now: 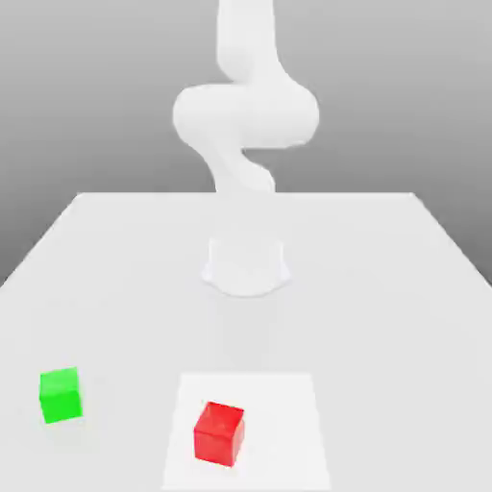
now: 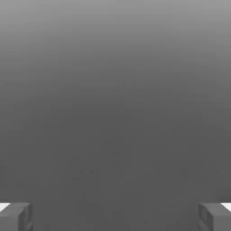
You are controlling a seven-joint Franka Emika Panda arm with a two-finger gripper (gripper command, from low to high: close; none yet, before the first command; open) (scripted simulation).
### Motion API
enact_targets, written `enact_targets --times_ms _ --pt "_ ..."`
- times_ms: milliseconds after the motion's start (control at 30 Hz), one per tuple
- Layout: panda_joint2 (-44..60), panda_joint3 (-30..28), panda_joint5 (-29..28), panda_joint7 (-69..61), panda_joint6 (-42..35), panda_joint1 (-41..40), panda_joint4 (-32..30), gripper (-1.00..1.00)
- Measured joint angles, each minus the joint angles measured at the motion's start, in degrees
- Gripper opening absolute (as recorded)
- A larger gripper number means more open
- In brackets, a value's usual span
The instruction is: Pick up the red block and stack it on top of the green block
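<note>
Red block (image 1: 219, 433) nearest, lower centre of exterior view, on paler square patch (image 1: 288, 404) of table (image 1: 384, 288), turned slightly askew. Looks small, rigid, light; flat opposite side faces suit pinch, jaws turned to match. Green block (image 1: 60, 395) lower left, well apart. Arm (image 1: 245, 115) upper centre. Gripper (image 2: 115, 216) spread wide, empty.

So it's a plain white table (image 1: 404, 288). The green block (image 1: 60, 395) sits flat on it close to the near edge, toward the near corner on the exterior view's left. The red block (image 1: 219, 432) is also by the near edge, around the middle, turned a bit and well apart from the green one. The arm's round base (image 1: 247, 266) sits mid-table, toward the far edge.
</note>
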Motion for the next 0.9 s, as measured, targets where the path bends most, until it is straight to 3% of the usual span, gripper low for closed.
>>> enact_targets --times_ms 733,900 --pt "46.03 0.7 -0.42 10.56 21.21 -4.61 -14.76 0.0" --pt "56.4 0.34 -0.42 11.02 29.25 -4.35 -14.13 0.0"
